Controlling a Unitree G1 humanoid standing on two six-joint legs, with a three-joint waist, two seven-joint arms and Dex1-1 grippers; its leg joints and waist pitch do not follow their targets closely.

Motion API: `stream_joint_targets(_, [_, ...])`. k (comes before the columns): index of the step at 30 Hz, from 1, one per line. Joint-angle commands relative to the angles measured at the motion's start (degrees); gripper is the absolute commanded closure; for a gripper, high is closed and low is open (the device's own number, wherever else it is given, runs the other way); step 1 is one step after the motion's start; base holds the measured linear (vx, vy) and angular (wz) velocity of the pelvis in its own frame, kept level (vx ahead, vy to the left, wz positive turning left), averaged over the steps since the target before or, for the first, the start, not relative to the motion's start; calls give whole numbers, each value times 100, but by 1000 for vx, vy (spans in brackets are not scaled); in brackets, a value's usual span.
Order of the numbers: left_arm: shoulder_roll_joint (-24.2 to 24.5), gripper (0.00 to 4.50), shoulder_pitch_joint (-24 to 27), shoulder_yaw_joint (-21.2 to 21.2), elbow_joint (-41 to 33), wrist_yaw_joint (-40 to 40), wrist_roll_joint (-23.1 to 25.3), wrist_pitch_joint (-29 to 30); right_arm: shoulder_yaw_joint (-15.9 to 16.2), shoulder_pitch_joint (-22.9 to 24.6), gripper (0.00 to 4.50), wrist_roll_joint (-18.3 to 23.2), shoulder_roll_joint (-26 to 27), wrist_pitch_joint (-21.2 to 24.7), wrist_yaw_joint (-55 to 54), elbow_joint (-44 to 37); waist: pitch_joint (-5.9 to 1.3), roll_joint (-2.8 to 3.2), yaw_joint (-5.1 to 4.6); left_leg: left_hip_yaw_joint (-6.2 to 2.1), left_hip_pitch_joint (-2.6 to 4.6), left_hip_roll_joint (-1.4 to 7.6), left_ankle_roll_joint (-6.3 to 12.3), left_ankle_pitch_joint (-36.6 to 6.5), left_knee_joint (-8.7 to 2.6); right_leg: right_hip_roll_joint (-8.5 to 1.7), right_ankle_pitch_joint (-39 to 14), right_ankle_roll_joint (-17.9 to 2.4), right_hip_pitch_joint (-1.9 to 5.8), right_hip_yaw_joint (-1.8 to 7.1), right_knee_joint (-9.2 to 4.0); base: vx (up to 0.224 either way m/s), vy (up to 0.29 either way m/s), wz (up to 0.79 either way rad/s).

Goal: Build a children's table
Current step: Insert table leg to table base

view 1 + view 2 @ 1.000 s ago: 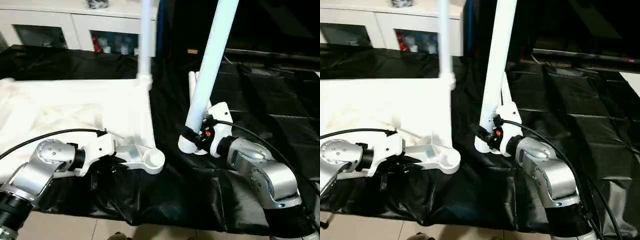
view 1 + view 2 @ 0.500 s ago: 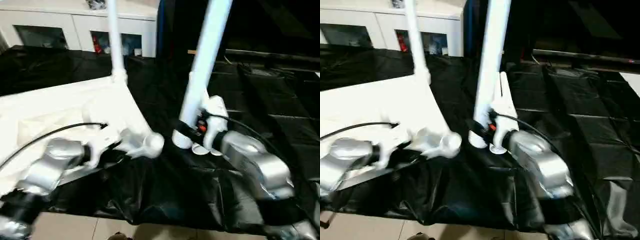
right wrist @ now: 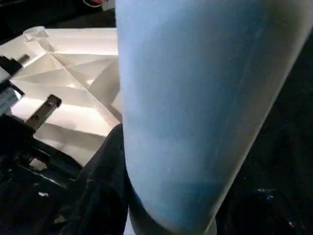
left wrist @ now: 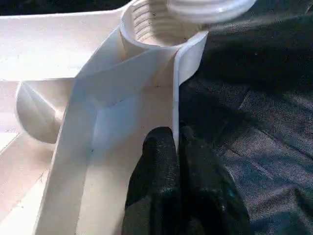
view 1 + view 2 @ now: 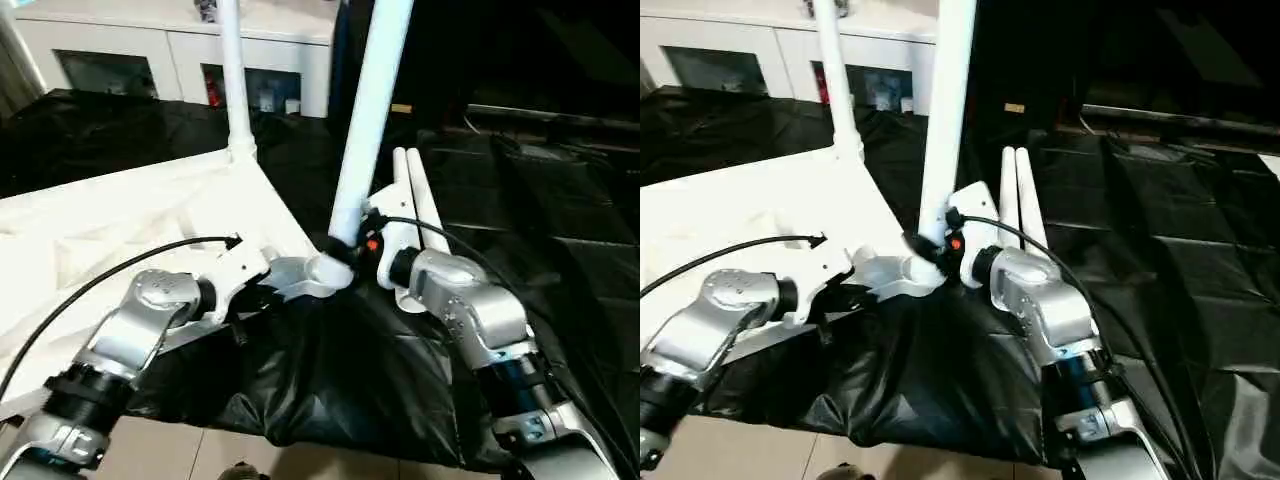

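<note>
Tabletop [image 5: 120, 220], white and lying ribbed underside up on black sheeting [image 5: 330, 390], has one leg [image 5: 232, 80] standing in its far corner. The left gripper [image 4: 177, 147] pinches the top's thin rim beside the near corner socket [image 5: 328, 272]. The right gripper [image 5: 348, 248] clasps a second leg [image 5: 372, 110] over that socket, not yet entering. Two spare legs [image 5: 415, 195] lie behind it; a glass-doored cabinet [image 5: 180, 60] stands beyond.

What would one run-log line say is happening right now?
step: seating leg in corner socket | left gripper: shut on table top edge | right gripper: holds leg over socket | one leg already standing
</note>
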Motion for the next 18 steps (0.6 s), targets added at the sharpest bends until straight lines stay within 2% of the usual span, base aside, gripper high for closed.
stream_joint_targets(1, [-237,450,54,-84,173,211,-28,18,-16,-194,261,-32,-15,-212,115,218,-400,-59,-7,-110,71,311,-47,-720,-400,-519,-989,-968,255,314,-477,0,0,0])
stream_joint_targets(4, [-284,450,49,-54,151,184,-41,-44,-10,-298,261,-100,16,-328,186,460,-395,-52,7,-115,59,313,-40,-705,-404,-526,-1075,-919,256,313,-480,0,0,0])
stream_joint_targets(10, [-325,450,93,-52,38,54,-85,-215,-132,-454,261,-57,129,-476,236,912,-404,-49,6,-113,60,315,0,-663,-401,-523,-991,-962,246,310,-470,0,0,0])
stream_joint_targets(18, [-381,450,128,15,-32,-72,-169,-155,-219,-614,261,-148,286,-935,180,1598,-407,-38,12,-109,60,321,10,-671,-404,-528,-942,-1010,244,304,-465,0,0,0])
